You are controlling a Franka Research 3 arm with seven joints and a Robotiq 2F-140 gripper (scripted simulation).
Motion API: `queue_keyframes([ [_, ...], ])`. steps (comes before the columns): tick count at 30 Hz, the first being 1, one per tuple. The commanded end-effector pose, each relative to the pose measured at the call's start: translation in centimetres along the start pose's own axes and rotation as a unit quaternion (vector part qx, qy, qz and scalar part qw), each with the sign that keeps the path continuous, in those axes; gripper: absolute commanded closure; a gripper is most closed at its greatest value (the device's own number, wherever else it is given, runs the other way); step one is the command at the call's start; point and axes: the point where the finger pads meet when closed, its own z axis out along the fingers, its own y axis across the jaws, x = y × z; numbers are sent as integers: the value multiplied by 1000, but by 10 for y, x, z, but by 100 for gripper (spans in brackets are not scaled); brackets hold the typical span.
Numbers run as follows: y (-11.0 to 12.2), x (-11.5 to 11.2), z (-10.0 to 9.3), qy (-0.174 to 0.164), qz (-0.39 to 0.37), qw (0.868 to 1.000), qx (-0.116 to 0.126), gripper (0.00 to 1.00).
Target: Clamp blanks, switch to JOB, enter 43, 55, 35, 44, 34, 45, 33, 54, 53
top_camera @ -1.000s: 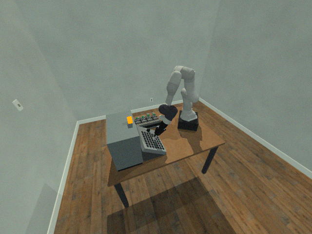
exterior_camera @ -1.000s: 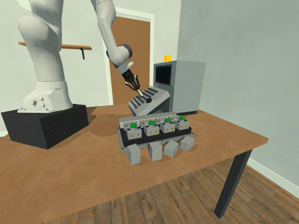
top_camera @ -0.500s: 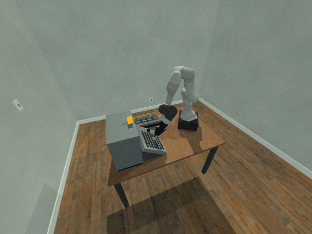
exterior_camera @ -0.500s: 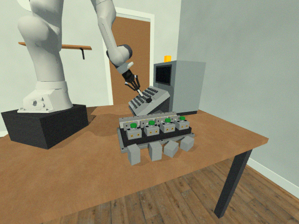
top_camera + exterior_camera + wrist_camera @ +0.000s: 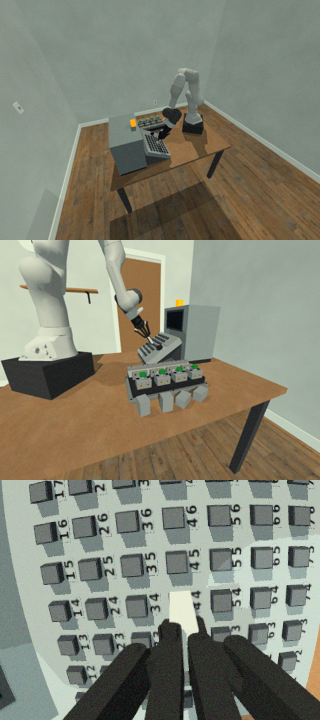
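My gripper (image 5: 158, 141) (image 5: 150, 340) (image 5: 180, 607) is shut, with a pale tip standing out between its fingertips. The tip is over the sloped keyboard (image 5: 160, 155) (image 5: 165, 351) and hides key 44, just below key 45 (image 5: 176, 562) in the wrist view; contact cannot be told. No visible key is lit. The black selector knob (image 5: 151, 133) (image 5: 158, 347) is on the keyboard's end; its setting is unclear. The amber lamp (image 5: 132, 123) (image 5: 179, 303) looks lit. Four grey blanks (image 5: 142, 405) (image 5: 166, 402) (image 5: 183, 399) (image 5: 200, 393) lie in front of the vise stations, whose rails look empty.
The grey cabinet (image 5: 127, 157) (image 5: 201, 330) stands behind the keyboard. The vise bench (image 5: 132, 395), with green round tops (image 5: 142, 374) on its blocks, is beside the keyboard. The arm's black base (image 5: 192, 127) (image 5: 28, 379) stands on the wooden table (image 5: 186, 152) (image 5: 77, 431).
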Motion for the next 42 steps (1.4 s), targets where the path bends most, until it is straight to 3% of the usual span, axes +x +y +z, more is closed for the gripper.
queue_keyframes([
  [1,-1,1,2,1,6,1000,2,100],
  [42,-1,1,8,1,6,1000,2,100],
])
